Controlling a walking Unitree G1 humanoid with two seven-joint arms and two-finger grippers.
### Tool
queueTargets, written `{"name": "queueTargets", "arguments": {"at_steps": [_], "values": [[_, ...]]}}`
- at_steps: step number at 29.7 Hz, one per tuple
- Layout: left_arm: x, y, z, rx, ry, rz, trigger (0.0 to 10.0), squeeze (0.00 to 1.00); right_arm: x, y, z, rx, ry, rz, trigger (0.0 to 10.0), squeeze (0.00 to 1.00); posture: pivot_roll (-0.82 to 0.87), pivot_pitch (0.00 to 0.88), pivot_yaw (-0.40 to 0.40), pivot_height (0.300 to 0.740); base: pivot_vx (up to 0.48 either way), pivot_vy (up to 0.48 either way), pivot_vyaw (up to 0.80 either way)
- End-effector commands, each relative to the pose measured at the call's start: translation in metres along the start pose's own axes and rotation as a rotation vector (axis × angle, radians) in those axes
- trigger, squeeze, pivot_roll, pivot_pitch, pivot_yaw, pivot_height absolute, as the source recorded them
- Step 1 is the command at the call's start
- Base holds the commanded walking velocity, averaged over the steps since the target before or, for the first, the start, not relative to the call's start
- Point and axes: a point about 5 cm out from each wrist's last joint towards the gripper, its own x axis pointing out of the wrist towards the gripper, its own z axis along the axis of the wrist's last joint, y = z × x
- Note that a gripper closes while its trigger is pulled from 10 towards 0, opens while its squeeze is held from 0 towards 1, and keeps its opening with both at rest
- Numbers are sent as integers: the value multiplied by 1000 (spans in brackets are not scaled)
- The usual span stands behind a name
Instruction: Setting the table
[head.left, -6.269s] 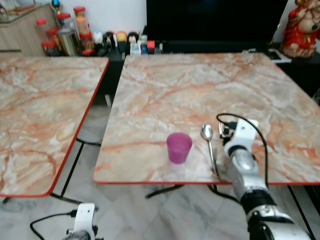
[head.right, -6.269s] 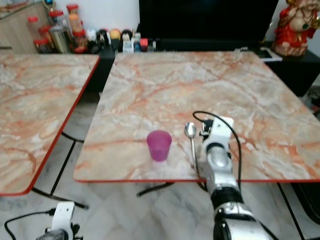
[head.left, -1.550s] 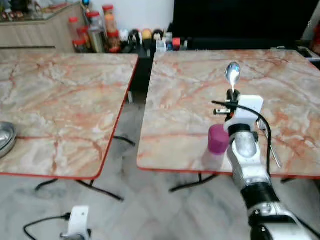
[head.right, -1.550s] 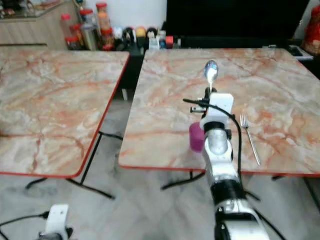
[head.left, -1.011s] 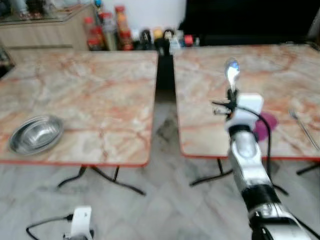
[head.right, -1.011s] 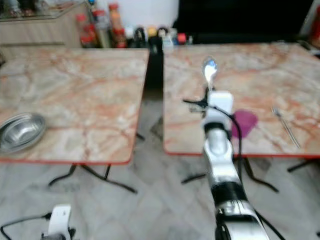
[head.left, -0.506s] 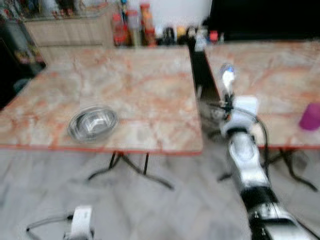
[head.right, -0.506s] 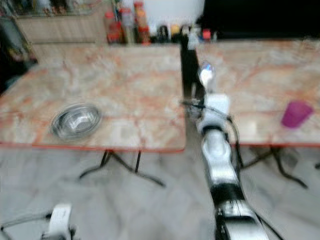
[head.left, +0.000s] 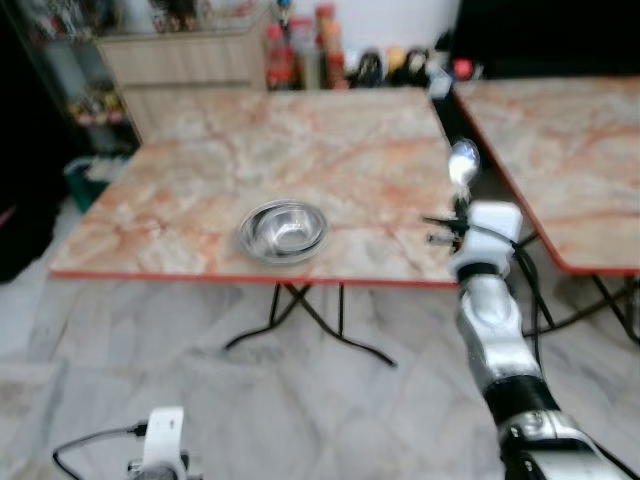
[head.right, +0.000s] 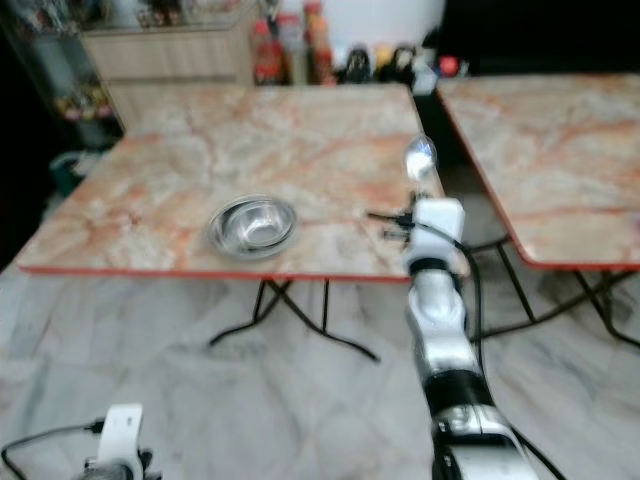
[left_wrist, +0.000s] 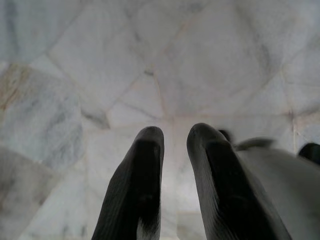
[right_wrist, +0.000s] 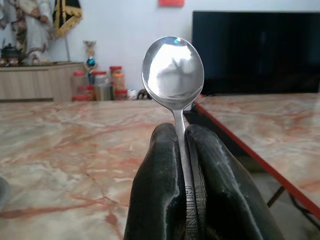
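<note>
My right gripper (head.left: 461, 203) is shut on the handle of a metal spoon (head.left: 463, 163), held upright with its bowl on top. In the right wrist view the spoon (right_wrist: 173, 70) rises from between the two black fingers (right_wrist: 163, 155). The gripper is raised in front of the near right corner of a marble-patterned table (head.left: 180, 225) with a red rim. A steel bowl (head.left: 284, 229) sits on that table near its front edge, to the left of the spoon. My left gripper (left_wrist: 175, 137) hangs idle over the pale floor, its fingers slightly apart.
A second marble table (head.left: 570, 150) stands to the right across a narrow gap. Jars and bottles (head.left: 300, 45) and a wooden cabinet (head.left: 180, 65) line the back wall. Black folding legs (head.left: 300, 320) stand under the table. A dark object is at far left.
The camera has swung left: the table with the steel bowl now sits centred and the purple cup has left the picture. The right gripper still holds the spoon upright.
</note>
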Motion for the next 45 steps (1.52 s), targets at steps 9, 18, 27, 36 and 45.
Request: {"name": "queueTargets", "arguments": {"at_steps": [9, 18, 27, 36, 45], "values": [[0, 8, 4, 14, -9, 28, 10000, 0, 4, 11, 8, 23, -23, 22, 10000, 0, 43, 0, 18, 740, 0, 347, 0], [0, 8, 4, 5, -14, 28, 10000, 0, 4, 13, 7, 26, -18, 24, 10000, 0, 46, 0, 19, 740, 0, 0, 0], [0, 8, 4, 4, -19, 27, 10000, 0, 4, 11, 5, 23, -5, 14, 10000, 0, 46, 0, 20, 740, 134, 0, 0], [0, 8, 4, 4, -16, 23, 10000, 0, 5, 12, 4, 19, 3, 11, 10000, 0, 47, 0, 18, 740, 331, 0, 0], [0, 8, 4, 3, -13, 20, 10000, 0, 5, 12, 3, 4, 11, 27, 10000, 0, 47, 0, 17, 740, 339, 0, 0]]}}
